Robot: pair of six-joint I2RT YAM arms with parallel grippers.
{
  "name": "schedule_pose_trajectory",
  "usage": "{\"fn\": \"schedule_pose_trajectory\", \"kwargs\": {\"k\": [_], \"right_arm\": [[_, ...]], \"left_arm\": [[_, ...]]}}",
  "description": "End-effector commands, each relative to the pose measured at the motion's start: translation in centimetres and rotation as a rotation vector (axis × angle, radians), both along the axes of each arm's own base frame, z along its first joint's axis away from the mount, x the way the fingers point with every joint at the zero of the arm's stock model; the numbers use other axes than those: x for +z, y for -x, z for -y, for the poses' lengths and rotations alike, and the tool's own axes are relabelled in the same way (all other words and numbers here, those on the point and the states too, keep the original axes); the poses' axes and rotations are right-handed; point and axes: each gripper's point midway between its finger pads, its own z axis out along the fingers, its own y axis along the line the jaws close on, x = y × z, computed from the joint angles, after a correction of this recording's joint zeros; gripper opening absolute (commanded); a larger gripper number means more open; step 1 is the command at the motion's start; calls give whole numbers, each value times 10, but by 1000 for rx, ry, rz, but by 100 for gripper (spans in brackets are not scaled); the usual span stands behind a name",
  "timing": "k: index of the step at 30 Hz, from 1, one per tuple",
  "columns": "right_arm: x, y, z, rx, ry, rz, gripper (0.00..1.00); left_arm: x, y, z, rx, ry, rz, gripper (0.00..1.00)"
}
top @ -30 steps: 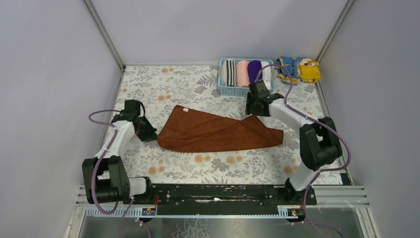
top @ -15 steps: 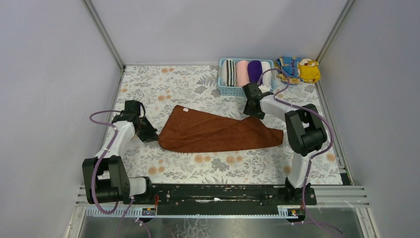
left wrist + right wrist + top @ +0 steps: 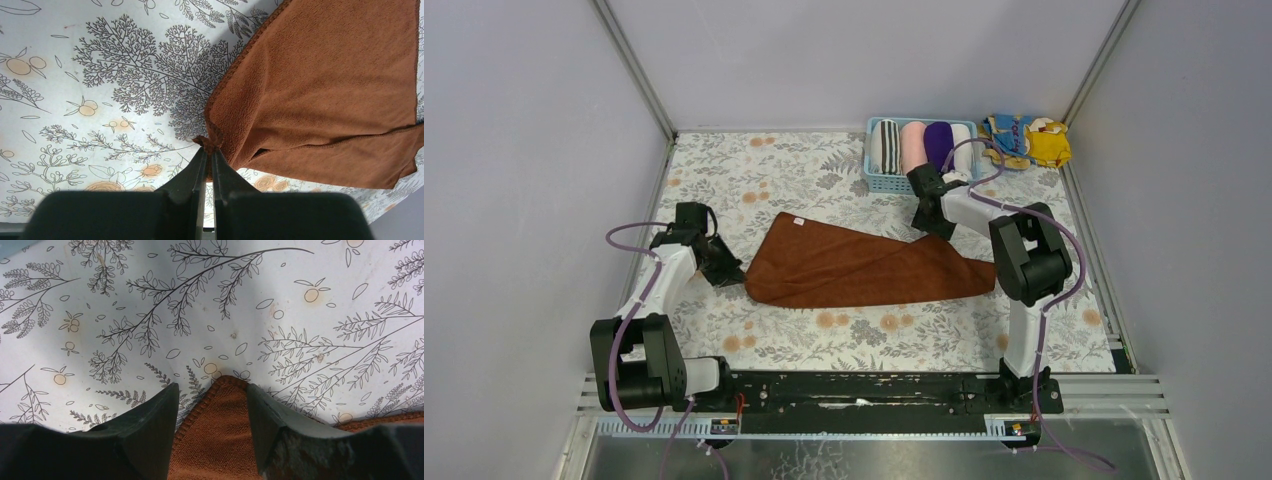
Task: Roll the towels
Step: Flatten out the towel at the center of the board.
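– Left gripper (image 3: pixel 210 152) is clamped tight on the left-end corner of the rust-brown towel (image 3: pixel 320 85), cloth bunched right at the tips. Got it on the top cam?
– Yep, L arm sits low at the towel's left end, corner pinched. What abt the right gripper (image 3: pixel 211 389)?
– Jaws apart on my wrist cam, straddling the towel's far-side corner. That corner lies flat on the floral table (image 3: pixel 210 300) btw the two fingers (image 3: pixel 150 425). Can't tell if the pads touch the cloth.
– OK. Rest of the towel?
– Flat mid-table, folded over unevenly, two layers showing along one edge.
– And the purple towel (image 3: pixel 937 145)?
– Rolled, sitting in the blue basket (image 3: pixel 889 184) at the back, btw a pink roll (image 3: pixel 912 147) and a white roll (image 3: pixel 962 140), w/ a striped roll (image 3: pixel 886 146) at the left end. Yellow-and-blue cloth (image 3: pixel 1029 138) lies just right of the basket.
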Motion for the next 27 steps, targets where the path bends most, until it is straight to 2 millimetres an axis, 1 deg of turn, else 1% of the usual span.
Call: {"fn": "schedule_pose_trajectory", "kwargs": {"k": [1,2,5,7,9,11,13,17,20,24,27], "right_arm": [[-14,21,14,-42,84,-91,59],[-9,18,15,-38,94,-80,59],[20,4,20,-22,132,-23,59],[36,-1,20,-11,138,3,59],[47,-2,20,-5,134,23,59],[52,-1,18,-2,116,37,59],[49,0,14,0,90,35,59],[33,2,5,-7,49,-3,59],[24,0,0,-17,27,-13,58],[15,-2,-4,-36,17,-32,58],[6,2,-5,-54,11,-53,57]], "left_arm": [[3,-7,-1,-16,1,53,2],[3,-8,-1,-13,-1,54,2],[5,-8,-2,-12,-5,61,2],[4,-8,-2,-11,-5,59,2],[5,-8,-2,-11,-4,62,2],[6,-8,-2,-13,-4,66,2],[6,-8,-1,-14,-3,67,2],[6,-8,-1,-17,1,68,2],[7,-8,0,-18,2,75,2],[7,-8,0,-19,4,76,2],[8,-8,0,-18,2,80,2]]}}
